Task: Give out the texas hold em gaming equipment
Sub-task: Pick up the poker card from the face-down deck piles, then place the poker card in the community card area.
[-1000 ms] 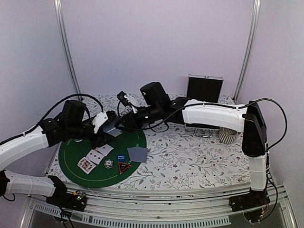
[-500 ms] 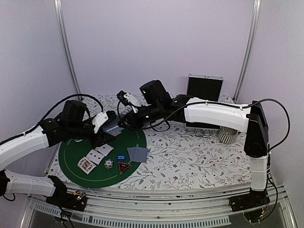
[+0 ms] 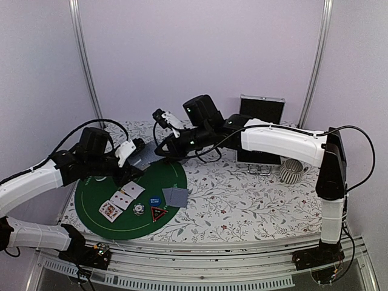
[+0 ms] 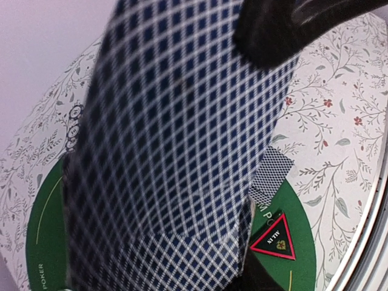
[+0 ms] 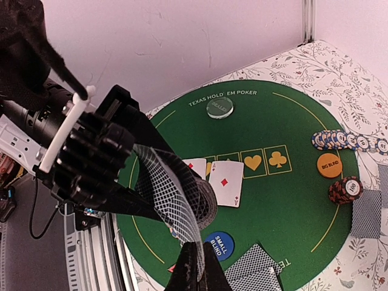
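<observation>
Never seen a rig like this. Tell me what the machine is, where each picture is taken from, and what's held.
It is a robot: a left arm and a right arm bolted to a table, each ending in a two-finger gripper. The wide picture comes from a fixed camera above and behind; the other two from cameras on the wrists. On the table lies a green mat with face-up cards, chips, a blue disc, an orange disc and a triangular marker; a case stands at the back. The left gripper holds checkered-backed cards, which fill its camera's view. The right gripper seems to pinch one, bowing it.
</observation>
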`<state>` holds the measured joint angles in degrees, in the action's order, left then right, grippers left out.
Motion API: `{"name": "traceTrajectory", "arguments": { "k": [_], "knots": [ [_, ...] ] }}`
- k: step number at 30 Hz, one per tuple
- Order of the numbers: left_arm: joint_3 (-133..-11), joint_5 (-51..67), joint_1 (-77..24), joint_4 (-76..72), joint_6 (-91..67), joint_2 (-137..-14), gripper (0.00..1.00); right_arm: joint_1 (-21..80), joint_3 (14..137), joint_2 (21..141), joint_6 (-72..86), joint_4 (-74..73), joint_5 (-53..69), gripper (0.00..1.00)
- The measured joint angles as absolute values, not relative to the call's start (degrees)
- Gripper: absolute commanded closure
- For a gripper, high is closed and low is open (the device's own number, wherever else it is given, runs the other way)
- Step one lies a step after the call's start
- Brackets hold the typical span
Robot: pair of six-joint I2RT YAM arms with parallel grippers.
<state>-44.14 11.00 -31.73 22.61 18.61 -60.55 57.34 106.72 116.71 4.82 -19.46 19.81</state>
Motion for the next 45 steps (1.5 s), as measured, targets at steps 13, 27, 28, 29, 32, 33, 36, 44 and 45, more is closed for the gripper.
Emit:
{"name": "traceTrajectory", "arguments": {
  "k": [13, 27, 28, 29, 32, 33, 36, 44, 45],
  "knots": [
    [-44.1, 3.4, -19.5, 19.3, 13.2, -57.2, 0.64, 49.1, 100.8, 119.0, 27.9, 6.4, 26.9, 0.99],
    [-42.7, -1.7, -16.7, 16.9, 12.8, -53.5, 0.63, 57.8, 112.4, 149.0, 63.9, 23.7, 16.5, 0.98],
    [-42.7, -1.6, -16.6, 16.9, 12.8, -53.5, 0.63, 58.5, 113.1, 149.6, 65.3, 23.7, 15.9, 0.98],
    [-42.7, -1.4, -16.5, 16.8, 12.7, -53.4, 0.63, 58.8, 113.7, 150.1, 66.3, 23.7, 15.5, 0.98],
    [-42.7, -0.7, -16.3, 16.7, 12.6, -53.2, 0.63, 60.2, 117.8, 152.2, 70.0, 23.6, 14.4, 0.97],
    [-42.7, -0.6, -16.3, 16.6, 12.6, -53.1, 0.63, 60.4, 119.2, 153.1, 71.0, 23.6, 14.1, 0.96],
    [-42.7, -0.3, -16.3, 16.6, 12.4, -53.0, 0.63, 60.6, 123.0, 155.6, 74.2, 23.6, 13.4, 0.96],
    [-42.5, 1.0, -16.2, 16.6, 12.4, -52.8, 0.63, 60.6, 123.3, 157.9, 77.3, 21.4, 9.0, 0.88],
    [-42.5, 1.1, -16.1, 16.6, 12.4, -52.8, 0.63, 60.6, 123.3, 157.9, 77.3, 20.9, 8.5, 0.86]
  ]
}}
